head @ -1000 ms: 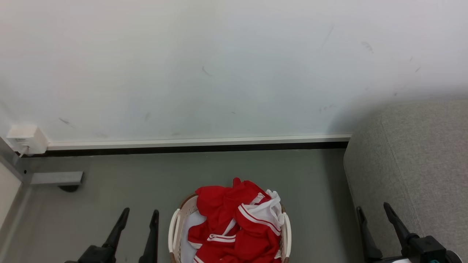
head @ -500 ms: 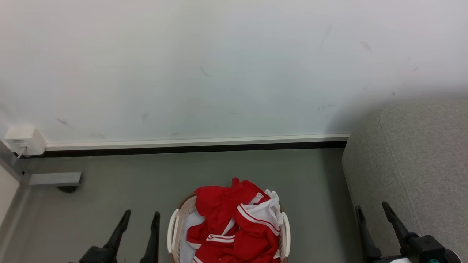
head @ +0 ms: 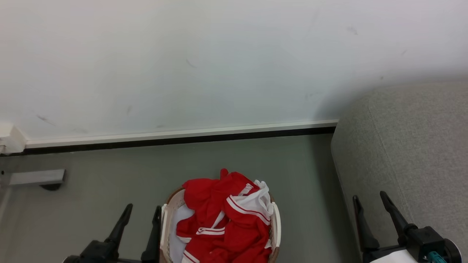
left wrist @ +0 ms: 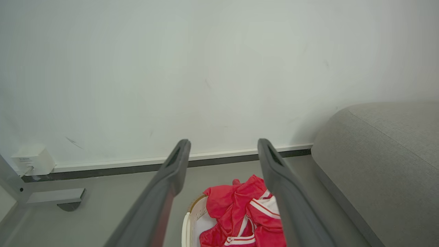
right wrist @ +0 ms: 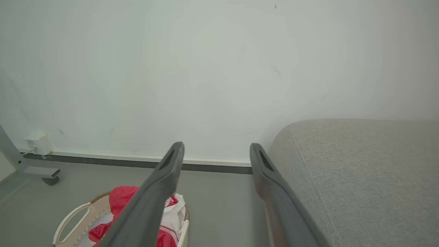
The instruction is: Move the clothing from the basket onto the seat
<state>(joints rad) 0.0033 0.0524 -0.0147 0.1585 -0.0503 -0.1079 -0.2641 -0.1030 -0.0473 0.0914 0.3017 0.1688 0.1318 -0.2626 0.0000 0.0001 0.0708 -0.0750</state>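
Red clothing (head: pixel 223 219) with white stripe trim is heaped in the cream basket (head: pixel 275 228) on the floor at the bottom middle of the head view. The grey seat (head: pixel 413 153) rises at the right. My left gripper (head: pixel 142 212) is open just left of the basket, its fingers empty. Beside the seat's front left corner my right gripper (head: pixel 369 201) is open and holds nothing. The left wrist view has the clothing (left wrist: pixel 245 216) and basket (left wrist: pixel 187 228) between its fingers, with the seat (left wrist: pixel 384 157) at right. The right wrist view looks at the clothing (right wrist: pixel 120 202), the basket (right wrist: pixel 70 219) and the seat (right wrist: pixel 360 178).
A white wall with a pale skirting board (head: pixel 182 133) runs behind the basket. A white socket box (left wrist: pixel 32 159) and a grey metal foot (head: pixel 36 177) sit at the far left. Grey floor (head: pixel 303 171) lies between basket and seat.
The whole head view has shifted up and left, so the camera has moved down and right. Basket and clothing keep their places relative to each other, but my open left gripper is now closer to the basket.
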